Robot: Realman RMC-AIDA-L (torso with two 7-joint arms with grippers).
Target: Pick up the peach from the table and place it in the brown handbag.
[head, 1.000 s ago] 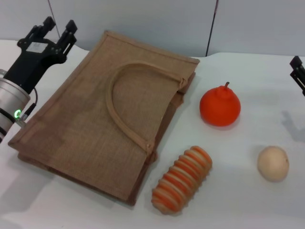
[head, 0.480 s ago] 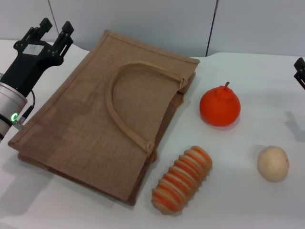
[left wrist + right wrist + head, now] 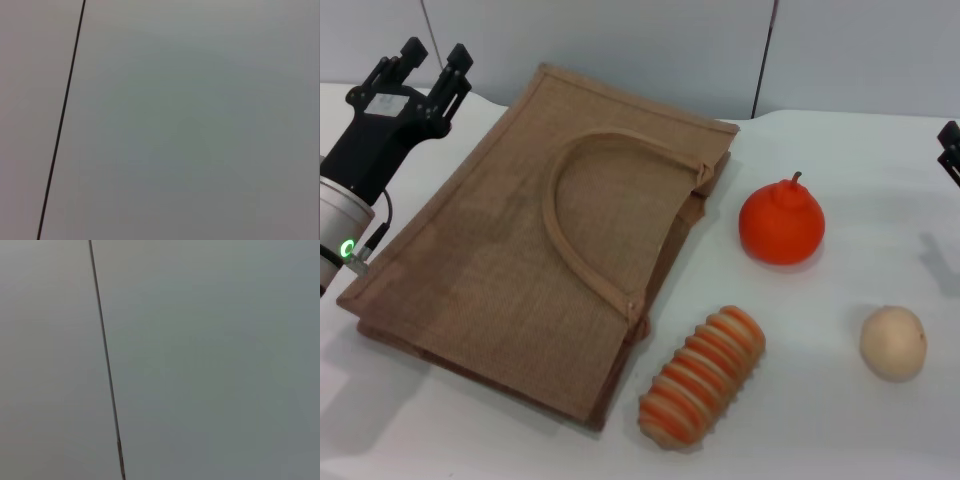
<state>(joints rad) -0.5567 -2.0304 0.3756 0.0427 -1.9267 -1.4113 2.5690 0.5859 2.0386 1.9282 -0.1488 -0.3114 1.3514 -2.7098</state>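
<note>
On the white bench (image 3: 840,420), left half: large flat tan-brown burlap handbag (image 3: 500,270) lying flat, angled, lighter tan loop handle on its top face, far corner near the back edge. No small pink peach visible in any view, so can't tell where it is.

Right of the bag, mid-bench: bright orange round fruit with a short stem (image 3: 781,224), upright, clear of the bag edge. Toward the front edge, just beside the bag's front-right corner: orange-and-cream ribbed oblong toy (image 3: 702,375) lying on its side, tilted diagonally. Near the right edge: beige-tan round ball (image 3: 893,342), apart from the others.

Left black pincer (image 3: 418,62) near the back-left corner, raised beside the bag's far-left edge, fingers parted with a clear gap, holding nothing. Right black pincer (image 3: 949,150) barely enters at the right edge; only a sliver shows, can't tell how its fingers stand.

Both wrist views: plain grey wall panel (image 3: 200,125) with one dark seam line, nothing else.
</note>
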